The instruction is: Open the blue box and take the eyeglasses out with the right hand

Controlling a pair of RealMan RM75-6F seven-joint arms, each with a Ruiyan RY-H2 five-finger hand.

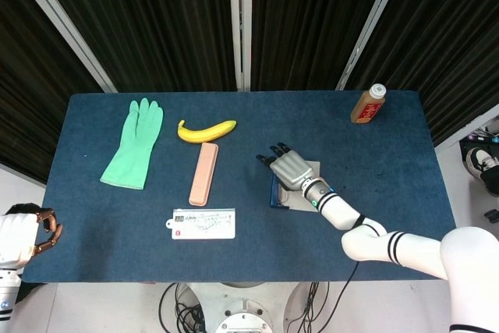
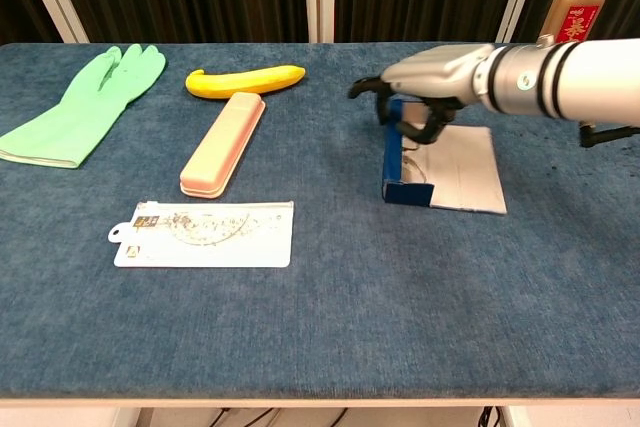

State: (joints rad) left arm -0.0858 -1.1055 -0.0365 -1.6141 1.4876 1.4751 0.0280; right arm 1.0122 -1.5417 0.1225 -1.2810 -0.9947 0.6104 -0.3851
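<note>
The blue box lies right of the table's middle, its grey-lined lid folded flat to the right. The eyeglasses show faintly inside it. My right hand hovers over the box's far end, fingers stuck out to the left and thumb bent down over the opening, with nothing pinched. From the head view the right hand covers the far part of the box. My left hand hangs off the table's near left corner, holding nothing.
A green rubber glove, a banana, a pink case and a clear ruler pouch lie on the left half of the blue table. A brown bottle stands at the far right corner.
</note>
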